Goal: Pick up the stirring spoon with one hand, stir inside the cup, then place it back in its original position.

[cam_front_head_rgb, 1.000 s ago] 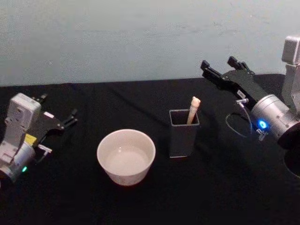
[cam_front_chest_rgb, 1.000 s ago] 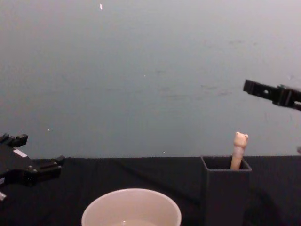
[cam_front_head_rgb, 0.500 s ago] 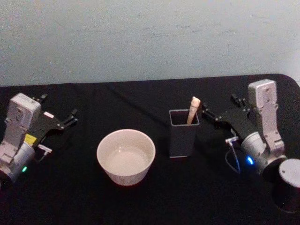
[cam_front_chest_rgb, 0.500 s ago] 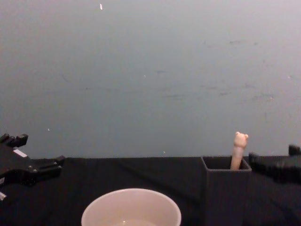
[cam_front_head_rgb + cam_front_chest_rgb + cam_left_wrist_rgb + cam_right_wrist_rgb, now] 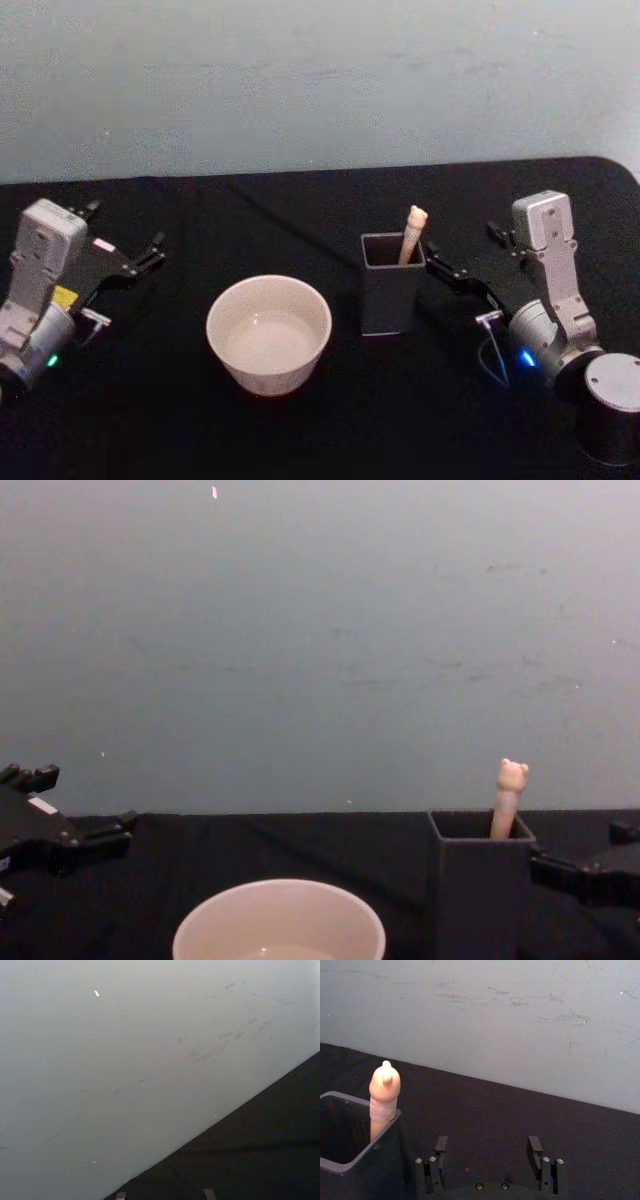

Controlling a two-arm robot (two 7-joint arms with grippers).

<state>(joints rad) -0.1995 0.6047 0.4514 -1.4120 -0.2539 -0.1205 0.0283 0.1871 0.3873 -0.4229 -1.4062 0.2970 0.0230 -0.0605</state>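
The stirring spoon (image 5: 412,234) stands in the dark grey square holder (image 5: 391,295), its original position. Its beige handle with the bear head (image 5: 511,776) pokes above the rim. Left of the holder sits the cream cup (image 5: 262,372), wide and round. My right gripper (image 5: 462,250) hovers low just right of the holder, open and empty. In the right wrist view, the spoon handle (image 5: 384,1091) and the holder (image 5: 386,1176) lie beside the right gripper (image 5: 487,1147). My left gripper (image 5: 125,228) rests open at the far left, well away from the cup.
A black cloth (image 5: 300,210) covers the table, with a pale wall (image 5: 300,80) behind it. My right arm's grey joint (image 5: 610,400) and a thin cable (image 5: 488,352) sit at the front right. Free room lies between the cup and the left gripper.
My right arm has dropped from high at the back right to a hover above the table and moved left toward the holder. The left arm, cup and spoon have not moved.
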